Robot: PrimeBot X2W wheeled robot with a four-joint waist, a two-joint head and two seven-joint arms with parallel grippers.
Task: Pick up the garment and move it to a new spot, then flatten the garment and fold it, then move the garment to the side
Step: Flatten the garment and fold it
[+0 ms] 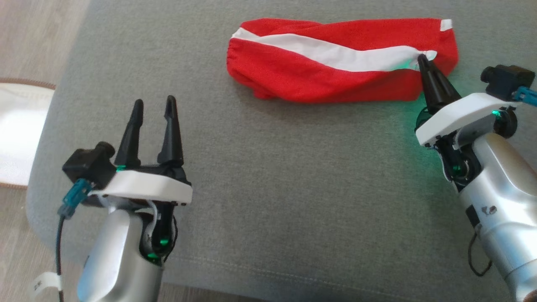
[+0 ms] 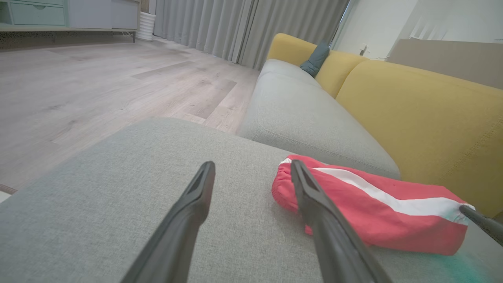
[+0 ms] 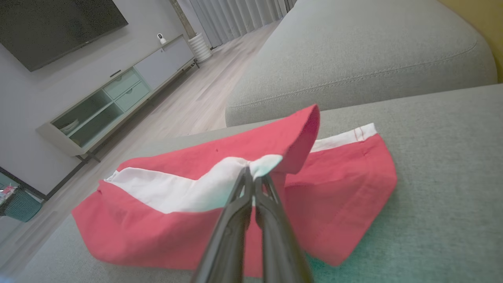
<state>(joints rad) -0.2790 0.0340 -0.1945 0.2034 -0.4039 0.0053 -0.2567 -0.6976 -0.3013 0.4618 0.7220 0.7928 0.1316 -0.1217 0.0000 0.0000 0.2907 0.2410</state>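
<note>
Note red garment (image 1: 335, 63) with a white stripe along its length, lying as a long bunched roll on grey cushion (image 1: 272, 188), on the cushion's far half and toward its right side. See gathered end pointing to the cushion's left, white-hemmed end to the cushion's right. Find right gripper (image 1: 423, 61) over the cushion's right part, jaws pressed together and clamped on the white stripe near the garment end at the cushion's right, with a small tuft of white cloth poking past the tips. In right wrist view, see a flap of red cloth standing up just behind the pinch, rest of garment lying on the cushion. Note green glow on cloth and on cushion surface beside the pinch. Find left gripper (image 1: 154, 101) above the cushion's near left part, jaws apart with nothing between them, well apart from the garment, fingers pointing toward the cushion's far edge. Beyond the cushion, see second grey seat (image 2: 298, 114) and yellow backrest (image 2: 424, 118); off the cushion's left side, wooden floor (image 2: 98, 78).
</note>
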